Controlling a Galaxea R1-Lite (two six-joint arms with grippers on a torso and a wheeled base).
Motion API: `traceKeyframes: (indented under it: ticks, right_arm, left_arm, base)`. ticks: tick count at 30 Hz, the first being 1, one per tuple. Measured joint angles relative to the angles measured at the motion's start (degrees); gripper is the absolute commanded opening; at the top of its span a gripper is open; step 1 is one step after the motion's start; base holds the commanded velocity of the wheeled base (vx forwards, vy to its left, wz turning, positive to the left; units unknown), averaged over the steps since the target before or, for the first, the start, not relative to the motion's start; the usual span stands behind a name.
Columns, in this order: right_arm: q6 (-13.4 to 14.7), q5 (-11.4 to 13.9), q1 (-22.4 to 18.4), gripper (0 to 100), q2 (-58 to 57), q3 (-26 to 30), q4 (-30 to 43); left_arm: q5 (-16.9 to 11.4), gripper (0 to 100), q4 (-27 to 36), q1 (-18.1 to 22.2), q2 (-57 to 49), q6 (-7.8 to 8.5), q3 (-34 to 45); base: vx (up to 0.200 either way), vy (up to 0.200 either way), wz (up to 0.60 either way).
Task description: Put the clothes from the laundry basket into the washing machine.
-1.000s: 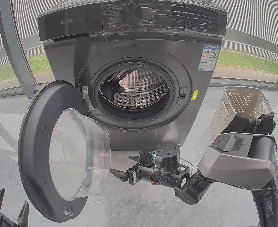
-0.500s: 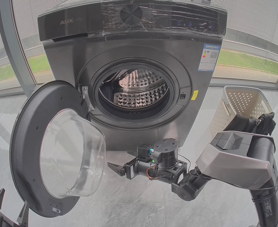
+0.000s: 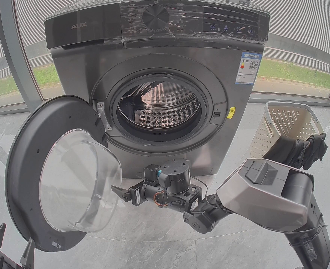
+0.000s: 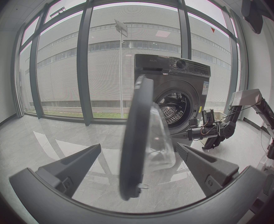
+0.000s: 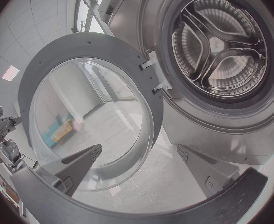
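Both left gripper [image 4: 138,146] and right gripper [image 5: 139,146] jaws released; clothes [image 3: 296,150] well apart in laundry basket [image 3: 284,105].

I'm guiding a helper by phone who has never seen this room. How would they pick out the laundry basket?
Find the big grey washer with its round door swung open. On the floor to its right, seen from the front, stands the basket. It is the only cream, hole-patterned container, with dark clothes hanging over its near edge.
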Motion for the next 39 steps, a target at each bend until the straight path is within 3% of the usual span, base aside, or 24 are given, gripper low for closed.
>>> traceKeyframes:
  ticks: [11, 27, 33, 39]
  right_arm:
    - [2.0, -1.9, 0.8, 100, 2.2, -4.7, -0.3]
    - [2.3, -4.3, 2.3, 100, 5.2, -11.1, 0.0]
    - [2.3, -5.0, 1.2, 100, 2.7, -5.9, -1.6]
    - [0.9, -5.1, -2.2, 100, -5.5, 7.0, -3.2]
  left_arm:
    - [0.0, 100, 0.0, 0.0, 0.0, 0.04, 0.0]
    - [0.1, 100, 0.0, 0.0, 0.0, 0.00, 0.0]
    - [0.1, 100, 0.0, 0.0, 0.0, -0.02, 0.0]
    - [0.1, 100, 0.0, 0.0, 0.0, 0.00, 0.0]
  base:
    - [0.000, 0.000, 0.00]
    - [0.000, 0.000, 0.00]
    - [0.000, 0.000, 0.00]
    - [0.000, 0.000, 0.00]
